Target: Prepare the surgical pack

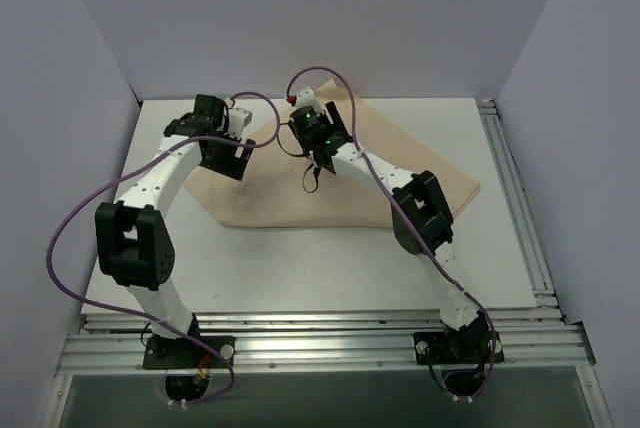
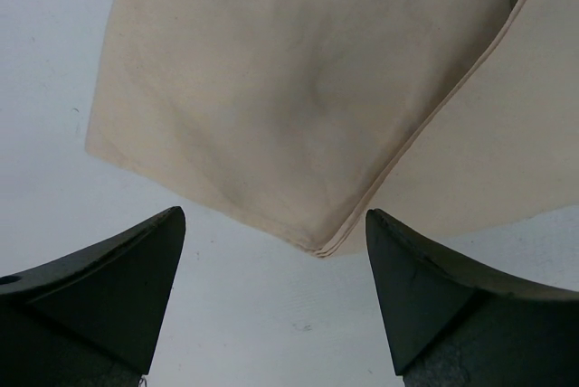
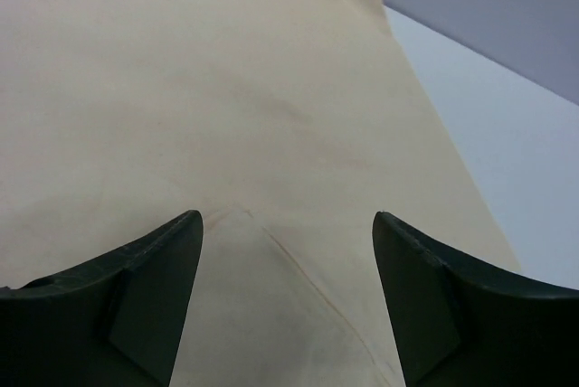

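Note:
The surgical pack is a large tan cloth (image 1: 275, 198) folded flat on the white table (image 1: 300, 268); the edge of a metal item shows under its flap. My left gripper (image 1: 228, 158) hangs open over the cloth's left edge. In the left wrist view, its gripper (image 2: 276, 229) frames a layered folded corner (image 2: 321, 244) with nothing between the fingers. My right gripper (image 1: 318, 163) is open above the middle of the cloth. In the right wrist view, a folded-over flap tip (image 3: 237, 213) lies flat under the open gripper (image 3: 285, 224), free of the fingers.
Aluminium rails run along the table's right side (image 1: 520, 228) and front edge (image 1: 320, 343). White walls close in the back and both sides. Purple cables (image 1: 70, 218) loop off both arms.

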Action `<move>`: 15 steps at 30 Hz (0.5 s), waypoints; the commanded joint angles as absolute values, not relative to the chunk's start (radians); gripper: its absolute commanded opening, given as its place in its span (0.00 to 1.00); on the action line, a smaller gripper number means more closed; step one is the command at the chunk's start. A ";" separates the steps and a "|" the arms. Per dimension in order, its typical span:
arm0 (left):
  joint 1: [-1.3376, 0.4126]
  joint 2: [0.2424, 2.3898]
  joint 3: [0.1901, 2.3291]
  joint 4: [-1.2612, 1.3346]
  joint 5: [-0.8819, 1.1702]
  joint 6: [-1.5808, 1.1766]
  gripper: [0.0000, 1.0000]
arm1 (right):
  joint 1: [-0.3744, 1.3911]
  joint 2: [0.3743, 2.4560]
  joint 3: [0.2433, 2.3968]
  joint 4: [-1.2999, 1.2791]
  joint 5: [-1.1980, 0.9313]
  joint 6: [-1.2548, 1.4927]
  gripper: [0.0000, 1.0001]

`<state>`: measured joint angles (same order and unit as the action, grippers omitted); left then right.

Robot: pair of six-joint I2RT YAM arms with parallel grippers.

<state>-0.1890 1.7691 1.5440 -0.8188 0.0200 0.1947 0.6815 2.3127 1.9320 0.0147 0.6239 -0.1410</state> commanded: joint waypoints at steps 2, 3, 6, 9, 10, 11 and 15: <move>-0.221 1.710 1.617 -0.865 -0.024 0.202 0.90 | 0.620 2.142 1.912 -0.061 0.378 0.052 0.62; -0.227 1.704 1.618 -0.871 -0.022 0.206 0.90 | 0.597 2.102 1.886 -0.060 0.295 0.063 0.56; -0.255 1.694 1.628 -0.888 0.000 0.213 0.85 | 0.554 2.060 1.784 -0.052 0.186 0.103 0.32; -0.305 1.721 1.676 -0.908 0.008 0.221 0.76 | 0.489 2.060 1.706 -0.017 0.016 0.127 0.15; -0.320 1.733 1.693 -0.908 0.038 0.224 0.73 | 0.465 2.063 1.689 -0.009 -0.050 0.127 0.12; -0.346 1.768 1.713 -0.907 0.046 0.230 0.72 | 0.456 2.066 1.656 0.053 -0.134 0.130 0.06; -0.390 1.922 1.906 -0.876 0.097 0.230 0.70 | 0.410 2.138 1.634 0.144 -0.270 0.144 0.01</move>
<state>-0.3622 1.8168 1.7695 -0.9112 0.0383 0.2199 0.4160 2.0884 1.6432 0.0605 -0.0643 0.1097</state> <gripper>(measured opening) 0.698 0.021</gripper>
